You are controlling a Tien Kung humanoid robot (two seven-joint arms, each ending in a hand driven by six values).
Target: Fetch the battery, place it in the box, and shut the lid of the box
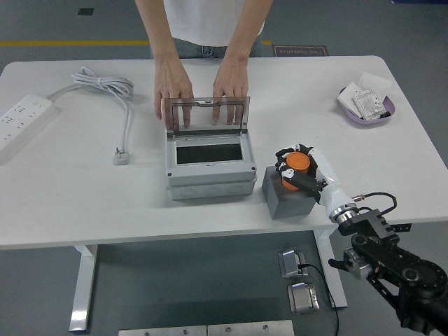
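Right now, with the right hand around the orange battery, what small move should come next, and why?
Probably lift the battery straight up off the grey block. The right hand already grips it, and the box to the left stands open, a person's hands behind its raised lid.

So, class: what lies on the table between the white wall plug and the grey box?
In the head view, nothing: bare table separates plug from box.

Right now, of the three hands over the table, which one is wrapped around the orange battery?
The robot's right hand, black-fingered, by the grey block, grips the orange battery. The person's two hands rest behind the box's open lid.
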